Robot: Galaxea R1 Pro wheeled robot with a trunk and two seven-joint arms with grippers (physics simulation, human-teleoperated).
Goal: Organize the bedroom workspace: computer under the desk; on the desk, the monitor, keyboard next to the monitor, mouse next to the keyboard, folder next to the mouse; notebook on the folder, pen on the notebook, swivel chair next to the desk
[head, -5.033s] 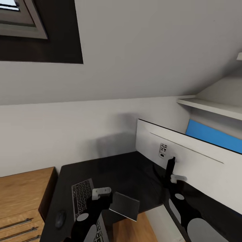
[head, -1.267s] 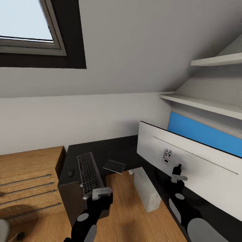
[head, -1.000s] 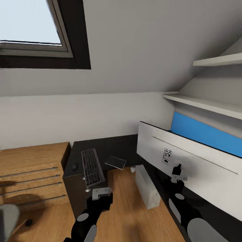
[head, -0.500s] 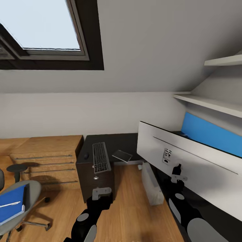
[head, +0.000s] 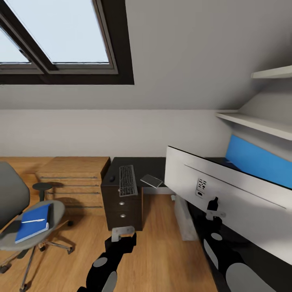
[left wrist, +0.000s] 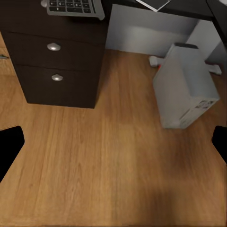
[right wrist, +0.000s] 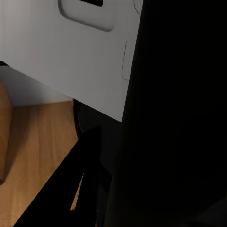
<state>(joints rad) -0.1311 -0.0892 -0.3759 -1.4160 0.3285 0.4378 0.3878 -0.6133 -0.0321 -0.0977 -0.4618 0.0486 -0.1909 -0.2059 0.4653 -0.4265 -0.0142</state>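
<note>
My right gripper [head: 213,209] is shut on the black stand of the monitor [head: 227,190], whose light grey back [right wrist: 71,52] faces me at the right. My left gripper [left wrist: 113,146] hangs open over the wood floor with nothing in it. The keyboard [head: 127,185] and the mouse [head: 111,178] lie on the black desk [head: 150,166]; a flat grey slab [head: 151,181], possibly the notebook, overhangs its edge. The computer [left wrist: 184,90] stands on the floor by the desk. At the left, the swivel chair [head: 10,198] carries the blue folder [head: 32,225] with a thin white pen [head: 33,221] on it.
A low light-wood cabinet [head: 73,180] with drawers stands left of the desk's dark drawer unit [left wrist: 56,61]. White shelves [head: 259,125] and a blue back panel [head: 259,162] are at the right. A skylight [head: 61,32] sits in the sloped ceiling.
The view has pulled back from the desk and swung left, bringing the chair with the folder into sight. The monitor keeps its place beside my right arm.
</note>
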